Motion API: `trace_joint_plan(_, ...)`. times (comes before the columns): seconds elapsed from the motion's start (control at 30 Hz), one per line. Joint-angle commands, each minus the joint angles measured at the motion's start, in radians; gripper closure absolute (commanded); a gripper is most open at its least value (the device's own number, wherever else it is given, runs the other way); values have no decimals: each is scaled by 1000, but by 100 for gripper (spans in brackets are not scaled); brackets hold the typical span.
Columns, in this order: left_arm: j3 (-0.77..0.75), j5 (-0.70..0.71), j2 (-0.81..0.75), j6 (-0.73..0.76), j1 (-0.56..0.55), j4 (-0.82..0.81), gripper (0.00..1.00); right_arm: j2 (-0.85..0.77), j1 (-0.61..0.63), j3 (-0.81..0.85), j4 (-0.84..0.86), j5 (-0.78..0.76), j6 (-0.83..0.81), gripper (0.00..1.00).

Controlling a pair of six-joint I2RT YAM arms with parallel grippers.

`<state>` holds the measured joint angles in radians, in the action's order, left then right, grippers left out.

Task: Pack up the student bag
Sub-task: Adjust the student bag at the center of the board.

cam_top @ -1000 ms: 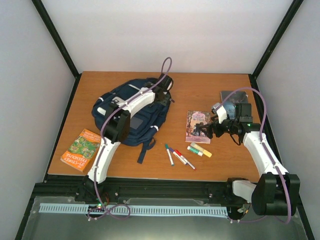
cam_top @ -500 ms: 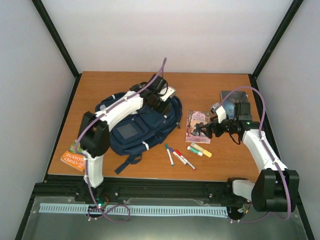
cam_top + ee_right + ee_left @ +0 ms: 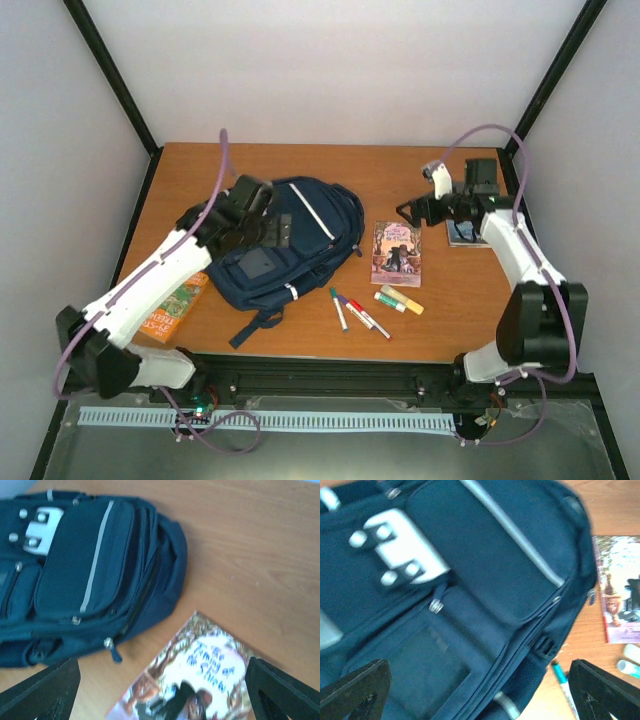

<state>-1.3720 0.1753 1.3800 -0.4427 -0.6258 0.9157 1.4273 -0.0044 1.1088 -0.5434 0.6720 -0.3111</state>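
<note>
Opening the bag [image 3: 290, 245]: the zips look closed, so I judge unzipping comes first; pinch a zipper pull [image 3: 436, 606] squarely and draw it along the seam.
Left tool [image 3: 480, 692]: fingers spread wide, holding nothing, hovering over the bag's front pockets.
Right tool [image 3: 162, 687]: spread wide too, empty.
Bag position: flat on the counter [image 3: 400, 175], directly beneath the left tool, at nine o'clock from the right tool.
Book [image 3: 397, 253]: at three o'clock from the bag.
</note>
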Motion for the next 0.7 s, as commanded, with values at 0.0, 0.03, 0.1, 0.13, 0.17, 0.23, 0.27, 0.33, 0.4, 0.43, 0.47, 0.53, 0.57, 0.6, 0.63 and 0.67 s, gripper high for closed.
trace_joint_plan(0.0, 139, 125, -163, -244, 24, 51, 0, 167, 60, 169, -12, -31, 135, 9)
trace_joint_plan(0.03, 172, 122, -184, -273, 38, 54, 0, 212, 74, 208, -18, -34, 150, 11)
trace_joint_plan(0.1, 233, 87, -226, -314, 71, 53, 0, 309, 115, 293, -44, -51, 159, 13)
trace_joint_plan(0.13, 259, 61, -239, -331, 91, 57, 0, 363, 137, 341, -61, -68, 162, 13)
trace_joint_plan(0.17, 282, 37, -245, -348, 106, 62, 0, 413, 158, 382, -76, -83, 167, 13)
trace_joint_plan(0.23, 321, -5, -253, -390, 112, 65, 0, 521, 186, 461, -91, -121, 200, 13)
trace_joint_plan(0.27, 345, -30, -259, -414, 112, 59, 0, 561, 194, 492, -89, -135, 219, 12)
trace_joint_plan(0.33, 400, -78, -278, -463, 112, 40, 0, 638, 206, 560, -99, -164, 243, 12)
trace_joint_plan(0.4, 456, -90, -308, -520, 112, 27, 0, 714, 219, 638, -134, -176, 244, 12)
trace_joint_plan(0.43, 491, -91, -324, -542, 112, 24, 0, 749, 228, 673, -156, -169, 240, 12)
trace_joint_plan(0.47, 515, -88, -338, -560, 112, 22, 0, 776, 233, 704, -176, -156, 235, 13)
trace_joint_plan(0.53, 548, -74, -351, -577, 112, 25, 0, 820, 240, 736, -202, -117, 222, 15)
trace_joint_plan(0.57, 560, -68, -351, -578, 112, 23, 0, 833, 239, 740, -207, -108, 221, 17)
trace_joint_plan(0.6, 568, -64, -347, -575, 113, 14, 0, 844, 266, 739, -207, -104, 222, 21)
trace_joint_plan(0.63, 572, -56, -339, -572, 113, 4, 0, 852, 272, 733, -207, -98, 221, 29)
trace_joint_plan(0.67, 574, -45, -328, -570, 113, -12, 0, 861, 275, 729, -207, -79, 221, 37)
